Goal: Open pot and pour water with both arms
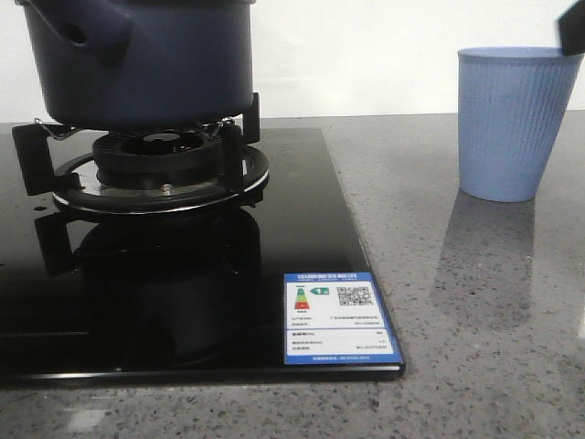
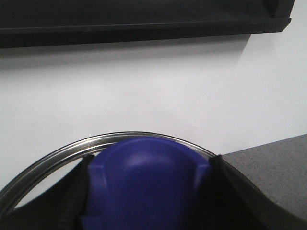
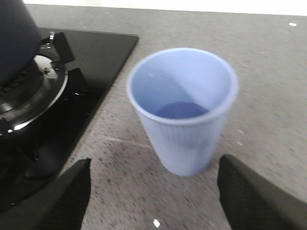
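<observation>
The dark navy pot [image 1: 137,59] sits on the gas burner [image 1: 160,169] at the far left, its stubby side handle [image 1: 91,32] towards the left; its top is cut off by the view. It also shows in the right wrist view [image 3: 17,38]. My left gripper [image 2: 151,163] is shut on the blue knob [image 2: 148,187] of the lid, whose metal rim [image 2: 72,148] stands against the white wall. The light blue ribbed cup [image 1: 512,123] stands on the counter at the right. My right gripper [image 3: 154,167] is open, just short of the cup [image 3: 182,110], which has a dark bottom.
The black glass hob [image 1: 302,274] with an energy label [image 1: 338,318] covers the left of the grey speckled counter [image 1: 484,320]. A dark piece of the right arm [image 1: 573,32] shows above the cup. A white wall lies behind.
</observation>
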You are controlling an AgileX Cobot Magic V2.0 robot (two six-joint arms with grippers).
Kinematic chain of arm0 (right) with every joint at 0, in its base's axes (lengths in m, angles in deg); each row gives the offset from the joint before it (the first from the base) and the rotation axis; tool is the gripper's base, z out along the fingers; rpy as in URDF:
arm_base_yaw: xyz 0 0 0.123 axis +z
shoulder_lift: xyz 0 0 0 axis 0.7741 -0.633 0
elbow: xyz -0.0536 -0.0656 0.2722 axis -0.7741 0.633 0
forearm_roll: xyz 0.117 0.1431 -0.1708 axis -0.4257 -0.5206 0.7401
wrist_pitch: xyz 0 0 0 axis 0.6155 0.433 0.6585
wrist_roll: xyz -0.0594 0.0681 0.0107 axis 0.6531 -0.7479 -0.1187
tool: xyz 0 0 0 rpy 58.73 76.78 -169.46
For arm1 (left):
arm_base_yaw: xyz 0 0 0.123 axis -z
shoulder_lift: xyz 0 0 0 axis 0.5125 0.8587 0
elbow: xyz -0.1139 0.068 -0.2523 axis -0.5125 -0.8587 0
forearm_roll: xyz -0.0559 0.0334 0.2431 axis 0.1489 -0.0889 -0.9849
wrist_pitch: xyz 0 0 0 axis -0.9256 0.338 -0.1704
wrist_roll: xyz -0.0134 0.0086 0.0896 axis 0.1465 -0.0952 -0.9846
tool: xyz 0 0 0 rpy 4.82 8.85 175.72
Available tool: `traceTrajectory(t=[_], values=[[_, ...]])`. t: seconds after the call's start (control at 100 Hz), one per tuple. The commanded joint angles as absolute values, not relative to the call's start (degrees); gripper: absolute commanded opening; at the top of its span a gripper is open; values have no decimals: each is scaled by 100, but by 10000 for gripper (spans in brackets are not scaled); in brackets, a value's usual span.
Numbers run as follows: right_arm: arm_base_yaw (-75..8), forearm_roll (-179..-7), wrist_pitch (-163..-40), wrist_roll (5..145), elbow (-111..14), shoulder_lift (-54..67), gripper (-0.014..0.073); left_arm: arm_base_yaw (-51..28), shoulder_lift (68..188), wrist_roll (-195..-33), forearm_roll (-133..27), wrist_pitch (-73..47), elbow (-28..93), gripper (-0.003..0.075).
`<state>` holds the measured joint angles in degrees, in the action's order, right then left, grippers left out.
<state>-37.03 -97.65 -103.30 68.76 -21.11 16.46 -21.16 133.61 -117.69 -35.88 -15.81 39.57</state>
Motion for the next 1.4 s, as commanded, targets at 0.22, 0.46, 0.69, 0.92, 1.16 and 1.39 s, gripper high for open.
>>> traceTrajectory(t=[0.22,0.46,0.69,0.92,1.16,1.39], values=[[-3505,-9738,-9229,6963,-2293,926,477,-2244,13084,-11778,-3494,-1247,4186,359],[-3505,-9725,-8565,6963,-1832,876,477,-2244,13084,-11778,-3494,-1247,4186,359],[-3454,-9725,-7050,6952,-1121,824,477,-2244,13084,-11778,-3494,-1256,4186,359],[-3290,-9725,-6792,6847,-1112,463,477,-2244,13084,-11778,-3484,-1256,4186,359],[-3139,-9725,-6208,6807,-1112,3,477,-2244,13084,-11778,-3484,-1256,4186,359],[-3139,-9578,-5920,6496,-1244,-464,479,-2244,13084,-11778,-3473,-1256,4186,359]])
